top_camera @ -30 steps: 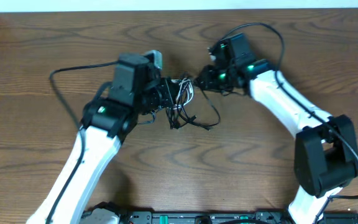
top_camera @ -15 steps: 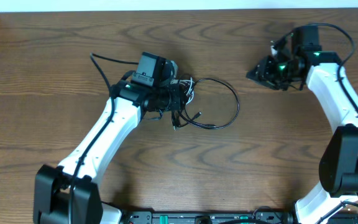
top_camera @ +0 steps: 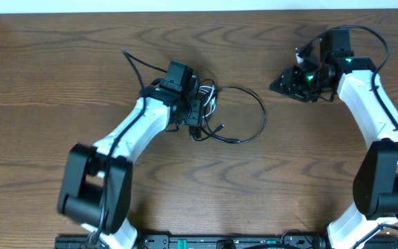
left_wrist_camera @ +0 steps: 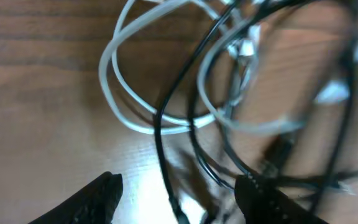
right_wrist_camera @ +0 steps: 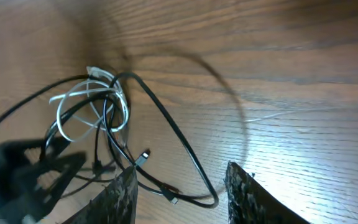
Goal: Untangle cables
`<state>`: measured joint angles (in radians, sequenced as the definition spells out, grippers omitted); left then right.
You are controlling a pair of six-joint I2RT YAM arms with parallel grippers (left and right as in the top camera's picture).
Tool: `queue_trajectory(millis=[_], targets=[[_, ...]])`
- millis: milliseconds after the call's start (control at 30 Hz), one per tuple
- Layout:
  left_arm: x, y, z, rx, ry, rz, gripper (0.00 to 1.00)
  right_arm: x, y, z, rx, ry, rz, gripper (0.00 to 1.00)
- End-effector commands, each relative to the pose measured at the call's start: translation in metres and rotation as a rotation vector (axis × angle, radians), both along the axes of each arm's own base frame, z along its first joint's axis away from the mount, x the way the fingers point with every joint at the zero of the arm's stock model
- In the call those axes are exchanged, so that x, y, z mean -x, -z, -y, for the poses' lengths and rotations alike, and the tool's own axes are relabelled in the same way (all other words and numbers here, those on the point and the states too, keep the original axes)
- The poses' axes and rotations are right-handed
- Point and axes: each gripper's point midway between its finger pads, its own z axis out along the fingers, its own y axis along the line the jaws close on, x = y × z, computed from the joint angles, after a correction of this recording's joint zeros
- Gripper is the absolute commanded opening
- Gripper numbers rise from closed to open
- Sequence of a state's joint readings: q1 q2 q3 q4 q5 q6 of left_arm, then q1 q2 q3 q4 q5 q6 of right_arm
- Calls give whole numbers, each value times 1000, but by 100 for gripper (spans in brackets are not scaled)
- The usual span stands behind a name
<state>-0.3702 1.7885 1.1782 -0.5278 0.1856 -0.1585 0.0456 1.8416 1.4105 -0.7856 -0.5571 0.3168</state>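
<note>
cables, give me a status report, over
Left gripper open, right gripper open and empty, standing off. White cable and black cable looped together on the table, a black strand between the left fingers. No obstruction seen.

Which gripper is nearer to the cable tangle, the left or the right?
Left. The left gripper hangs open right over the tangle; the right gripper, also open, stands apart from it, beyond the black loop.
</note>
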Motion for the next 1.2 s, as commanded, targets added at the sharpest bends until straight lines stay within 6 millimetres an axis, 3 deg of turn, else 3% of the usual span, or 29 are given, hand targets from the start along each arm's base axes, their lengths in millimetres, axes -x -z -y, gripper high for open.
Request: queue_trajectory(millis=[0, 67, 100, 133, 267, 500, 667, 800, 900, 1167], targets=[[-6, 17, -5, -55, 20, 3, 50, 3, -6, -7, 15, -38, 34, 42], [-8, 19, -4, -54, 19, 7, 19, 3, -7, -9, 14, -44, 37, 42], [-9, 17, -4, -52, 19, 12, 9, 3, -7, -10, 14, -51, 39, 42], [-10, 14, -3, -48, 19, 22, 8, 4, -7, -13, 10, -66, 44, 42], [-14, -9, -1, -18, 11, 72, 8, 9, -12, -27, -31, -133, 63, 42], [-3, -106, 23, 211, 37, 230, 7, 14, -29, -68, -148, -247, 124, 44], [10, -153, 24, 276, 61, 325, 8, 16, -55, -93, -306, -332, 191, 45], [18, -183, 25, 324, 81, 397, 8, 16, -70, -103, -385, -376, 239, 47], [19, -189, 23, 325, 80, 413, 8, 22, -84, -111, -467, -426, 262, 49], [16, -178, 25, 316, 78, 386, 8, 32, -102, -123, -575, -498, 285, 52]])
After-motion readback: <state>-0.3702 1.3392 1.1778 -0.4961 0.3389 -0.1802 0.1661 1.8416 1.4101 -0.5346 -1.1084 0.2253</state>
